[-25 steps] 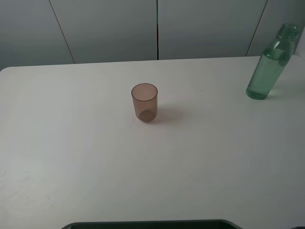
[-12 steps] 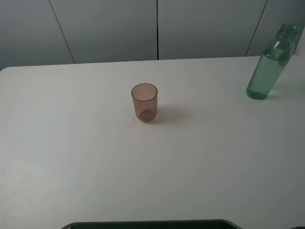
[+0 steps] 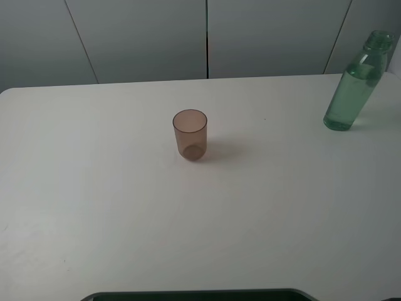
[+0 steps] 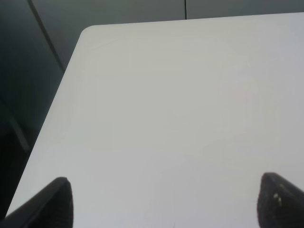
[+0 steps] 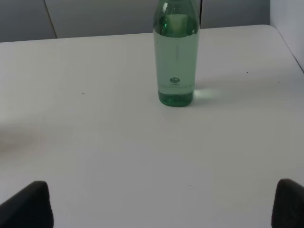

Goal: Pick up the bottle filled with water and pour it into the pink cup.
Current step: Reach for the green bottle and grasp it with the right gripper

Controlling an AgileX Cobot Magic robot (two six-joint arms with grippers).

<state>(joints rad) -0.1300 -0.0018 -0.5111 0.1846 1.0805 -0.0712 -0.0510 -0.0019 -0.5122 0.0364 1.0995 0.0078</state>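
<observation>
Bottle (image 3: 349,94) at 2 o'clock on desk (image 3: 125,219), pink cup (image 3: 190,133) near middle. Left fingers (image 4: 52,202), right fingers (image 5: 28,206) spread wide, empty. We slide right fingers around bottle middle, squeeze gently, keep upright.

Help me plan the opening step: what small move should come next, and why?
Probably advance the right arm toward the bottle: it stands upright and untouched at the right of the table, roughly straight ahead of the open right jaws.
</observation>
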